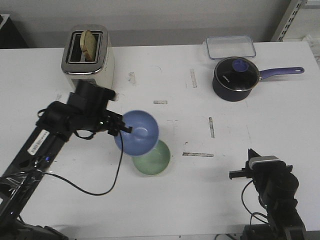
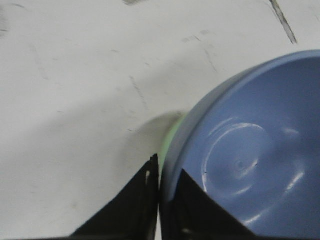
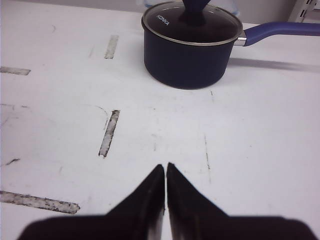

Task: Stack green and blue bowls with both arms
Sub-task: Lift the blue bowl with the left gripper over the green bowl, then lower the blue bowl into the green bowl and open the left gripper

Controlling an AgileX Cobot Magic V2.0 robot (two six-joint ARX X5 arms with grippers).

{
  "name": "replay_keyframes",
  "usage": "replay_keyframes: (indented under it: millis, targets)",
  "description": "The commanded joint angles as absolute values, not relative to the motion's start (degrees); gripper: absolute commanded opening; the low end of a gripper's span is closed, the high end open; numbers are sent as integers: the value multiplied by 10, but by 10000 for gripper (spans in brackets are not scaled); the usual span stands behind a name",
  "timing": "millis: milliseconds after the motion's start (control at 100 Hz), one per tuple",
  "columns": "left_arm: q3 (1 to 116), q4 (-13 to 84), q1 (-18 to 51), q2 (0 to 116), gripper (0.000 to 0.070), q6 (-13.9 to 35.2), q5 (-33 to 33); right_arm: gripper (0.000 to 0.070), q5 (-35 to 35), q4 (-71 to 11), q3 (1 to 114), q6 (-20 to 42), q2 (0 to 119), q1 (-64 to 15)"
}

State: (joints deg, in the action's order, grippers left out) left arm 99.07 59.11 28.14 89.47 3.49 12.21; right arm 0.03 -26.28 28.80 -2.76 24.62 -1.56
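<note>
My left gripper [image 1: 126,129] is shut on the rim of the blue bowl [image 1: 137,132] and holds it tilted just above the green bowl [image 1: 152,161], overlapping its far left part. In the left wrist view the blue bowl [image 2: 250,155] fills the right side, its rim pinched between my fingers [image 2: 137,205], and only a sliver of the green bowl [image 2: 171,134] shows behind it. My right gripper [image 1: 239,174] rests low at the front right, shut and empty; its fingers [image 3: 165,172] hover over bare table.
A toaster [image 1: 87,52] with bread stands at the back left. A dark navy saucepan [image 1: 236,77] with a purple handle and a clear plastic container [image 1: 230,47] stand at the back right; the saucepan [image 3: 187,47] shows ahead of the right gripper.
</note>
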Motion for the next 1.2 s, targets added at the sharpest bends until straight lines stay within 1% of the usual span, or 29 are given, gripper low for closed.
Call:
replay_keyframes:
  millis: [0, 70, 170, 400, 630, 790, 810, 840, 1010, 1040, 1080, 1190]
  targets:
    - [999, 595, 317, 919, 0, 21, 124, 0, 0, -258, 289, -30, 248, -17]
    - [999, 600, 343, 940, 0, 14, 124, 0, 0, -258, 289, -30, 248, -17]
    - [999, 609, 361, 975, 0, 6, 124, 0, 0, -258, 289, -30, 248, -17]
    - [999, 628, 364, 1034, 0, 6, 119, 0, 0, -258, 289, -30, 248, -17]
    - [999, 629, 364, 1044, 0, 0, 113, 0, 0, -258, 289, -30, 248, -17]
    - [999, 638, 364, 1044, 11, -7, 79, 0, 0, -258, 289, -30, 248, -17]
    - [999, 639, 364, 1044, 25, -8, 79, 0, 0, -258, 289, -30, 248, -17]
    - [999, 639, 364, 1044, 73, -7, 79, 0, 0, -258, 289, -30, 248, -17]
    - [999, 637, 365, 1044, 429, -6, 79, 0, 0, -258, 289, -30, 248, -17]
    - [999, 636, 365, 1044, 467, -6, 79, 0, 0, -258, 289, -30, 248, -17]
    - [999, 633, 367, 1044, 502, -6, 79, 0, 0, -258, 289, -30, 248, -17]
    - [1014, 632, 367, 1044, 501, -6, 79, 0, 0, -258, 289, -30, 248, -17]
